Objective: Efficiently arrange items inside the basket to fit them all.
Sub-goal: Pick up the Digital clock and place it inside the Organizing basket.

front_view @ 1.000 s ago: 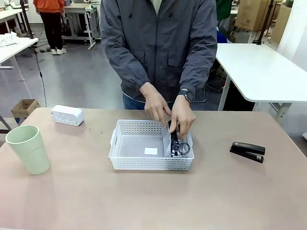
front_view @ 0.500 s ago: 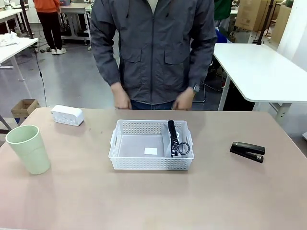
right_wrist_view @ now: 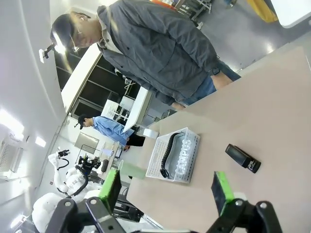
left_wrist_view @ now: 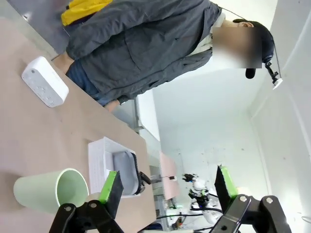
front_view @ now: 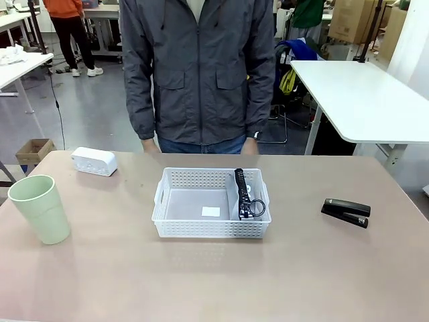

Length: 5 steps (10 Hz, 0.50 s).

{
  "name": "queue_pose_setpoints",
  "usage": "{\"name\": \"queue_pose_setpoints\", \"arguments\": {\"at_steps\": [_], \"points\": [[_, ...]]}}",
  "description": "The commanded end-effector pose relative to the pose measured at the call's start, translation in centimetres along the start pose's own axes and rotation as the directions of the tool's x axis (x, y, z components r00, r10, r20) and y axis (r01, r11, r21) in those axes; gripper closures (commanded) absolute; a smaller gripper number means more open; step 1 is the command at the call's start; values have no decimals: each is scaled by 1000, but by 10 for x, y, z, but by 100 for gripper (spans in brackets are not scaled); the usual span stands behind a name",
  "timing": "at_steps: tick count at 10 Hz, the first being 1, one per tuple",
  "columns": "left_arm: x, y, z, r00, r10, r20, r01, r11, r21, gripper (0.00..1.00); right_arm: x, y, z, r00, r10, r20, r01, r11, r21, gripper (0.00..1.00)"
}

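Two claws spread wide, nothing between pads: left claw (left_wrist_view: pixel 169 180), right claw (right_wrist_view: pixel 166 180). Case (front_view: pixel 240 191) on its edge inside basket (front_view: pixel 211 229), along right wall. Cup (front_view: pixel 39 208) & white box (front_view: pixel 94 161) on table (front_view: pixel 201 282) left of basket; stapler (front_view: pixel 345 212) to its right. Person (front_view: pixel 198 67) stands at far edge.

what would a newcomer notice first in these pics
The white basket at the table's middle, with a grey case stood on edge against its right wall. Outside it sit a pale green cup at near left, a small white box at far left and a black stapler at right. A person in a grey jacket stands behind.
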<state>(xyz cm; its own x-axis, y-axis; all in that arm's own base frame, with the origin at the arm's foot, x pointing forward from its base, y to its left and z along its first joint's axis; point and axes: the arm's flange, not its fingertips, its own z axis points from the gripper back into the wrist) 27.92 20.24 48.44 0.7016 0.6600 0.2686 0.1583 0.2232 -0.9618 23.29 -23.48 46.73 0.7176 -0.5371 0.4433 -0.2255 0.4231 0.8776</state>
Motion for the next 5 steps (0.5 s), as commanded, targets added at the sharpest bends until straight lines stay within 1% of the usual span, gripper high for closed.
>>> {"name": "queue_pose_setpoints", "arguments": {"at_steps": [1, 2, 3, 4, 5], "points": [[10, -53, -32, 982, -102, -158, 119, 987, 108, 0, 5, 0, 0, 999, 30, 16, -30, 999, 17, 0], [23, -81, -54, 963, -151, -224, 196, 961, 195, 0, 5, 0, 0, 999, 30, 16, -30, 999, 17, 0], [32, -109, -80, 947, -179, -267, 254, 925, 281, 0, 5, 0, 0, 999, 30, 16, -30, 999, 17, 0], [36, -130, -109, 927, -211, -310, 323, 871, 372, 0, 5, 0, 0, 999, 30, 16, -30, 999, 17, 0], [36, -143, -145, 902, -226, -367, 388, 797, 463, 0, 5, 0, 0, 999, 30, 16, -30, 999, 17, 0]]}}
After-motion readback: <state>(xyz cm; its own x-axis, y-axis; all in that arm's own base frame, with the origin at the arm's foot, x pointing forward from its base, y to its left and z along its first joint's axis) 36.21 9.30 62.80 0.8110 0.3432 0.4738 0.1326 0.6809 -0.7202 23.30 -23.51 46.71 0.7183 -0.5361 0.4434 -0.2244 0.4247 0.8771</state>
